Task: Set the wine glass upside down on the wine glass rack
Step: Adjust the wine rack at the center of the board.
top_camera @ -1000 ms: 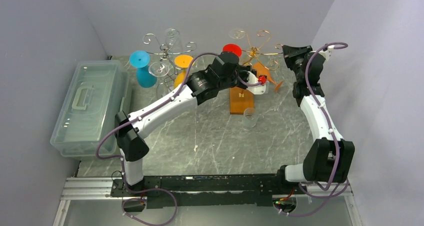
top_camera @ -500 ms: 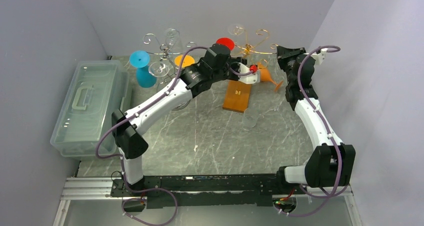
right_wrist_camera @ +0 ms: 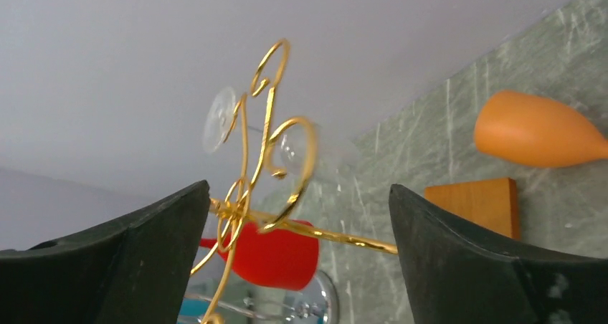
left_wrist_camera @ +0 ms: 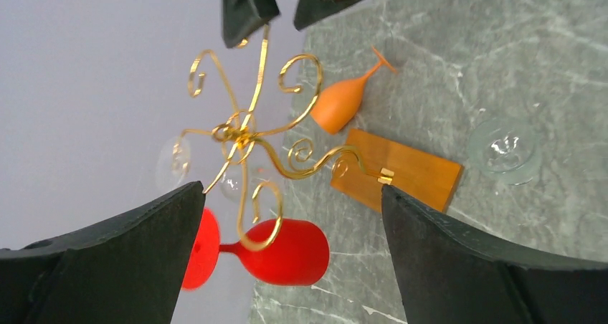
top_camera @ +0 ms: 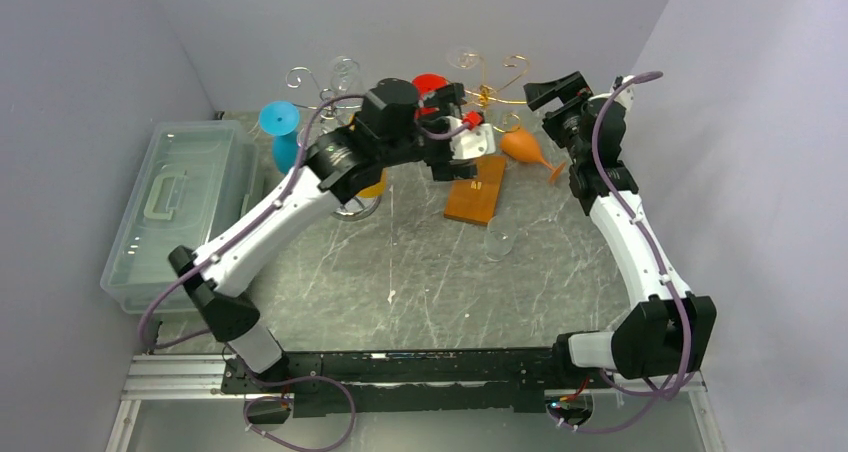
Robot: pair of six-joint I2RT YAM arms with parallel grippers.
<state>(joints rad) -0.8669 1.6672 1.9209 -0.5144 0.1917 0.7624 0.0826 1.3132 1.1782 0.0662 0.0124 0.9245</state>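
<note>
The red wine glass (left_wrist_camera: 283,252) hangs bowl down from a curled hook of the gold wine glass rack (left_wrist_camera: 240,134), its foot (top_camera: 430,83) resting on top of the hook. My left gripper (left_wrist_camera: 290,195) is open just in front of it, with the fingers apart from the glass on both sides. My right gripper (top_camera: 553,100) is open at the rack's right side. In the right wrist view the rack's gold arm (right_wrist_camera: 344,238) and the red glass (right_wrist_camera: 276,256) show beyond its open jaws (right_wrist_camera: 297,191).
The rack's wooden base (top_camera: 475,187) stands mid-table. An orange glass (top_camera: 525,147) lies on its side beside it and a clear glass (top_camera: 500,242) stands in front. A silver rack (top_camera: 330,97) with a blue glass (top_camera: 280,132) is at the back left, next to a plastic box (top_camera: 175,212).
Both grippers have opened. The left one has let go of the red glass, which now hangs on the gold rack, and has drawn back to the left. The right gripper has risen slightly.
</note>
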